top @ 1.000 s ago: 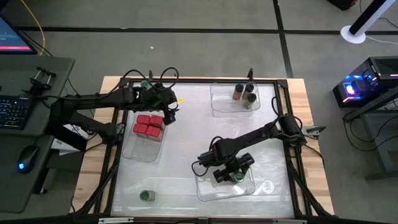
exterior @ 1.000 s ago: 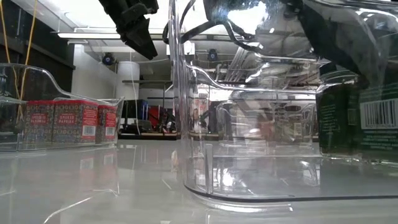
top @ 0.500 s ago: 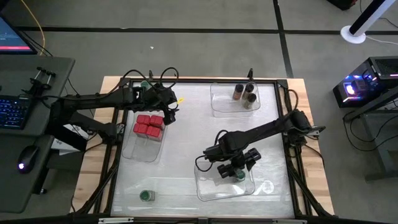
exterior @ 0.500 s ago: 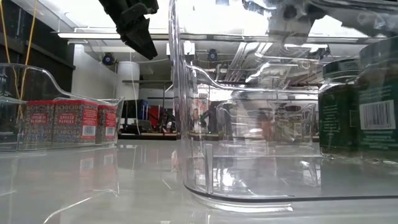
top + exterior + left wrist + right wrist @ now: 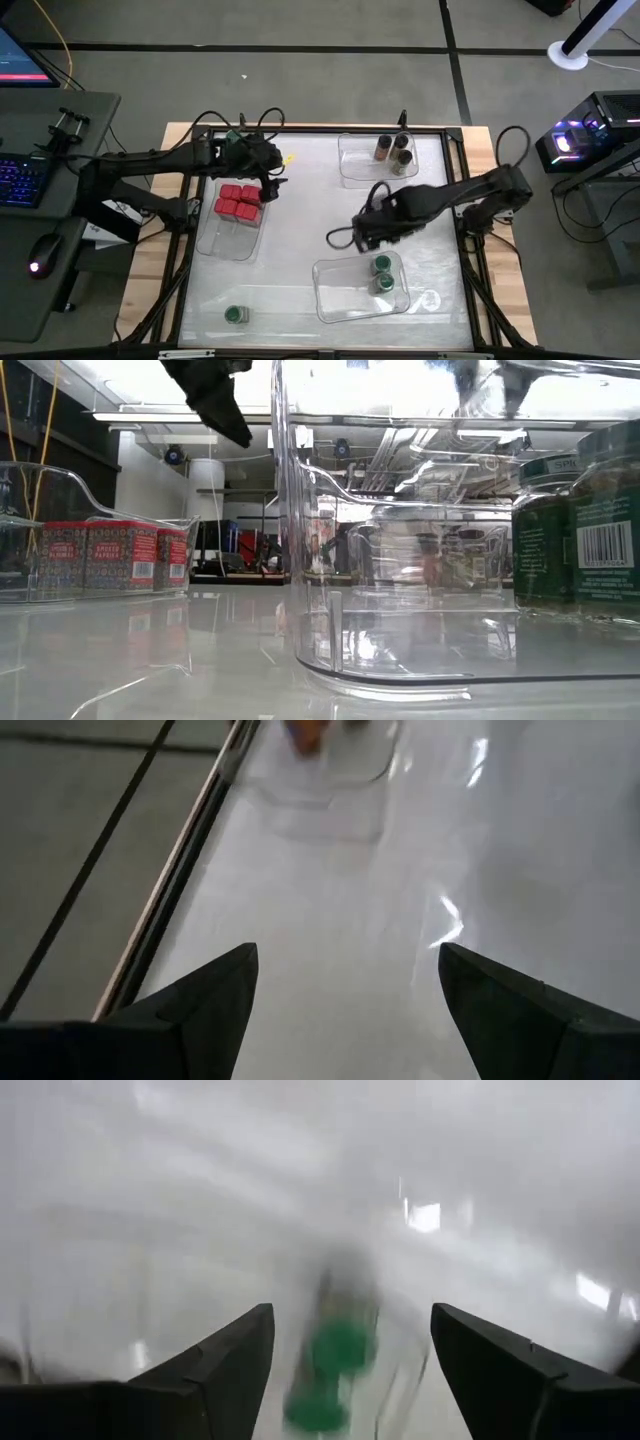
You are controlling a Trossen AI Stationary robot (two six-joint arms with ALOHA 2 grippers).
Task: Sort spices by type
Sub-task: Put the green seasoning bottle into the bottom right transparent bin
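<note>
The right gripper (image 5: 372, 232) hangs wide open and empty above the surface (image 5: 300, 230), just behind the front tray (image 5: 335, 300) with two green-lidded jars (image 5: 381, 274) — blurred in its wrist view. The left gripper (image 5: 272, 180), also spread and empty, hovers over bare table near the red boxes (image 5: 238, 200); one green jar (image 5: 234, 314) stands apart.

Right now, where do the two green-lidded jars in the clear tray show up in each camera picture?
High view: green-lidded jars sit in the clear tray near the table's front, right of centre.
Low view: at the right edge, close up, dark jars with a barcode label, behind the tray wall.
Left wrist view: not in it.
Right wrist view: blurred green lids between the open fingers.
Shared landmark: the clear tray.
</note>
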